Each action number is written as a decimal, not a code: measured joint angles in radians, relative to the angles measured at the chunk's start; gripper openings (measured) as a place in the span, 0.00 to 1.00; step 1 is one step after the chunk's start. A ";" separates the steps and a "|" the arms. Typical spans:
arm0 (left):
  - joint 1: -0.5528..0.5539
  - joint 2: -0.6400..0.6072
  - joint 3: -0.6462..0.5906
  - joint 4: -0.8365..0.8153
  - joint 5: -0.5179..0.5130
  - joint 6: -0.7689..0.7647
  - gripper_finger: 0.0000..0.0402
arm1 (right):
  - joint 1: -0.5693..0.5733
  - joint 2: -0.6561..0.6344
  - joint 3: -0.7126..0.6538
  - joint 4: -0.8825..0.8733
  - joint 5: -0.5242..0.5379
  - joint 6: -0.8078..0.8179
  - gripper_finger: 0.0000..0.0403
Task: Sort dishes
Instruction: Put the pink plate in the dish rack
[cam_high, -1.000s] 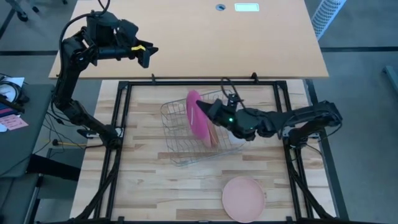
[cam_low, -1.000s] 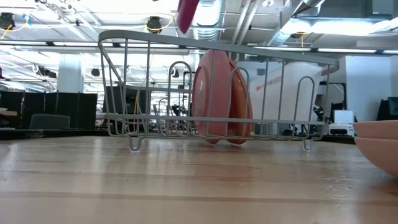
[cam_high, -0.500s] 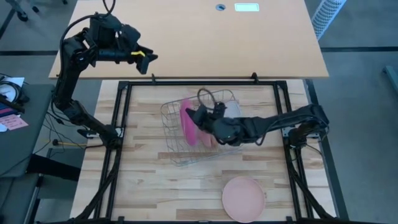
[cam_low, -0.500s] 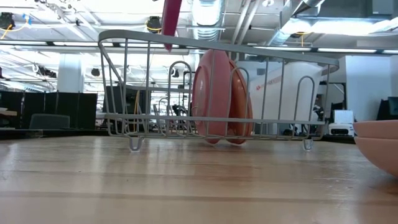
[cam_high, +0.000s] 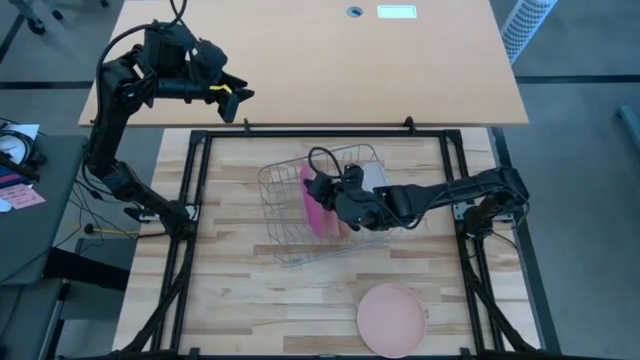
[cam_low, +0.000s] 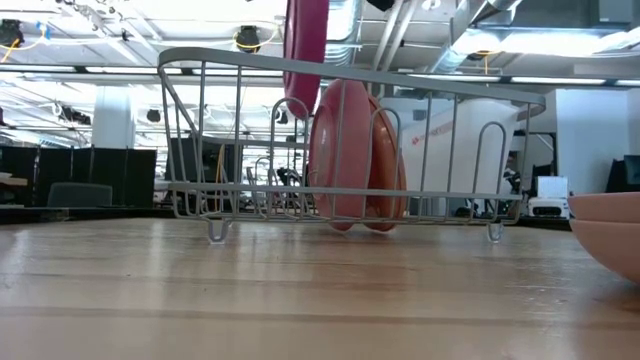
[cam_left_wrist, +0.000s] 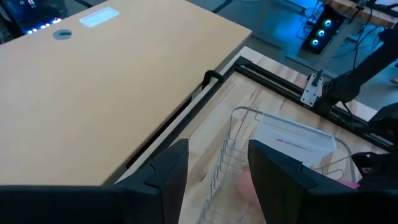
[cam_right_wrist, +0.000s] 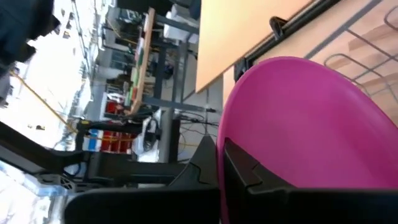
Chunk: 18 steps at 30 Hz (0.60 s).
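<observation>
A bright magenta plate (cam_high: 312, 202) stands on edge above the wire rack (cam_high: 285, 245), its lower part (cam_low: 305, 60) down between the rack's wires. My right gripper (cam_high: 324, 192) is shut on it, reaching in from the table's right. Two salmon-orange plates (cam_low: 345, 155) stand upright in the rack's slots just to the right of the magenta one. A pale pink plate (cam_high: 392, 318) lies flat near the front edge. My left gripper (cam_high: 236, 97) hangs open, high over the far left corner, its fingers (cam_left_wrist: 168, 180) holding nothing. My right gripper pinches the magenta plate's rim (cam_right_wrist: 280, 165) between its two fingers, one finger (cam_right_wrist: 242, 168) on each face. The fingers come nearly level from the table's right. The plate hangs on edge, almost upright, its lower rim inside the rack and clear of the rack's floor.
A whitish tub (cam_high: 372, 178) sits inside the rack, at its right end. A black frame (cam_high: 195, 200) rims the wooden tabletop, and a tan board (cam_high: 310, 60) lies beyond its far edge. Bare wood stretches left of the rack and in front of it.
My right gripper has gone down and toward the table's left with the magenta plate. The plate has tipped from a slant to nearly upright, and its lower rim has sunk below the rack's top wire, next to the salmon plates.
</observation>
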 joint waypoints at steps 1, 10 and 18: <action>0.000 0.000 0.000 0.002 0.000 -0.001 0.40 | -0.003 0.000 0.000 -0.013 -0.002 0.001 0.00; 0.000 0.000 0.000 0.005 0.000 -0.019 0.40 | -0.045 0.000 0.000 -0.114 -0.030 0.076 0.00; 0.000 0.000 0.000 0.005 0.000 -0.017 0.40 | -0.066 0.003 0.000 -0.081 -0.055 0.045 0.00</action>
